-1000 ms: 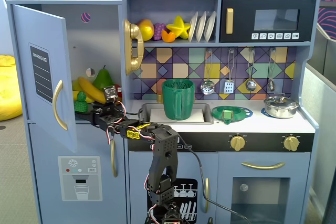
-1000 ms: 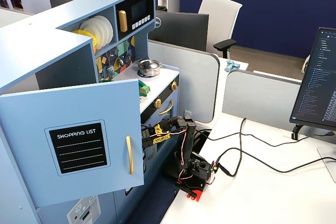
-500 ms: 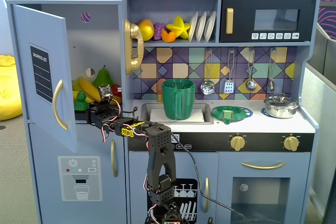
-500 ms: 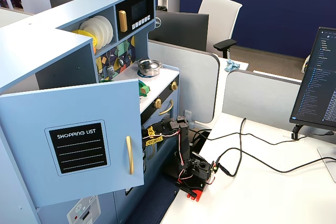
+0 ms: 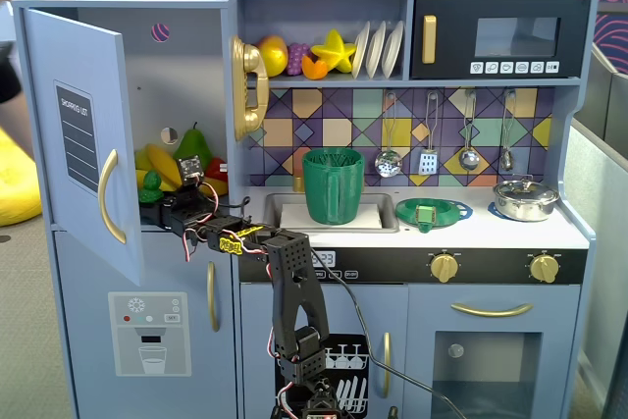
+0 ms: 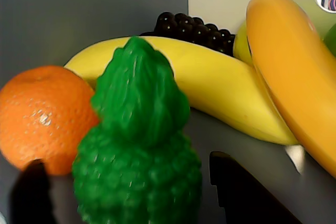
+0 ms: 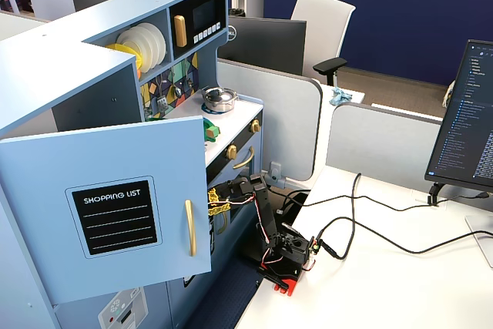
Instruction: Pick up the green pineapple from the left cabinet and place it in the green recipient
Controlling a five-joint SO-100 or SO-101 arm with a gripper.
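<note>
Because the left cabinet [image 5: 74, 144] door is swung wide, its shelf can be reached: the green pineapple [image 6: 137, 150] is stood upright there, before a banana [image 6: 210, 85] and beside an orange [image 6: 39, 116]. The gripper [image 6: 126, 192] is spread, one finger either side (nothing pinched yet), with the arm stretched level into the cabinet.

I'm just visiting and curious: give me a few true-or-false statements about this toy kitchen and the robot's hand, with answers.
1. The left cabinet has its door open. True.
2. The green pineapple already sits in the green recipient. False: it is in the cabinet, between the open fingers of the hand.
3. An orange lies beside the pineapple in the wrist view. True.
4. The recipient stands on top of the microwave. False: it stands at the sink below.
5. A banana lies behind the pineapple. True.
</note>
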